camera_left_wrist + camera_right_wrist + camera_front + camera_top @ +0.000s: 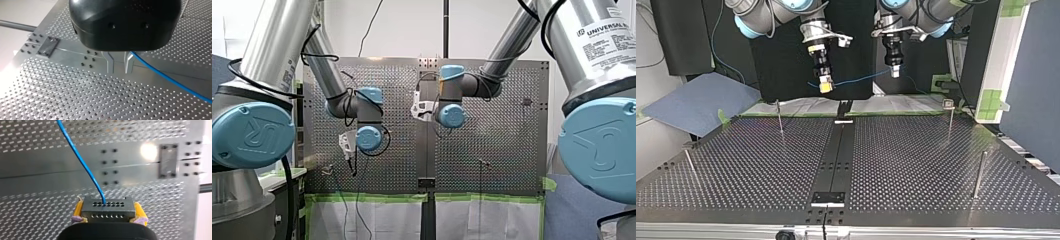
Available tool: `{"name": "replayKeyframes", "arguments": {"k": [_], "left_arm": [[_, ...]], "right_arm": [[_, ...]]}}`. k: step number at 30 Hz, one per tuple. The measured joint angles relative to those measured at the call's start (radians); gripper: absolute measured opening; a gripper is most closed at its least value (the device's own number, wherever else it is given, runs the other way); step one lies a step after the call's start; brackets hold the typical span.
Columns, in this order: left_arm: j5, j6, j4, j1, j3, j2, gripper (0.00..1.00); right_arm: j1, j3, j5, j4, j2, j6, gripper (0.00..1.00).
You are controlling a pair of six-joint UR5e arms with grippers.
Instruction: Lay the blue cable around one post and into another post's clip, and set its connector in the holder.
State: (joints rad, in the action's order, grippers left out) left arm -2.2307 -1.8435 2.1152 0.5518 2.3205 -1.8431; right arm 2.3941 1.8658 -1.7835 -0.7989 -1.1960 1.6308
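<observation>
**Blue cable held in the air over the table's far edge**

In the top view, the nearest thing is a small dark plate (827, 198). It is bolted at the near end of the black centre strip (841, 150), which splits the perforated table (916, 165) into left and right halves. Four thin posts stand upright on the table, well apart. They are the near left post (690, 164), the near right post (979, 175), the far left post (780, 119) and the far right post (950, 120), which carries a small clip at its top.

Past the far edge a pale sheet (382, 217) hangs down, bordered with green tape (367, 198).

Both grippers hang above that far edge. My right gripper (825, 86), left of centre in this view, pinches the grey connector (107, 211) between its yellow pads. The blue cable (861, 79) leaves the connector's face and runs rightward through the air, clear of the table, to my left gripper (119, 71). That gripper's metal fingers (109, 62) stand slightly apart, with the table showing through the gap. The cable passes just beside one finger, and I cannot tell whether it touches.

Farthest back, a dark panel (786, 60) stands behind the arms. A blue-grey mat (701, 102) lies at the far left, and a white frame (1003, 60) and a blue-grey partition (1036, 75) stand at the right.
</observation>
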Motion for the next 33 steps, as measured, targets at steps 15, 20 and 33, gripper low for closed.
{"name": "replayKeyframes", "arguments": {"k": [15, 20, 33], "left_arm": [[0.133, -0.101, 0.133, -0.133, -0.013, 0.133, 0.25], [0.175, -0.142, 0.175, -0.175, -0.04, 0.175, 0.25], [0.243, -0.244, 0.277, -0.277, -0.098, 0.277, 0.01]], "right_arm": [[0.003, -0.124, 0.028, 0.124, -0.084, -0.011, 0.0], [0.007, -0.165, 0.047, 0.165, -0.085, -0.038, 0.0], [0.023, -0.258, 0.073, 0.274, -0.082, -0.093, 0.0]]}}
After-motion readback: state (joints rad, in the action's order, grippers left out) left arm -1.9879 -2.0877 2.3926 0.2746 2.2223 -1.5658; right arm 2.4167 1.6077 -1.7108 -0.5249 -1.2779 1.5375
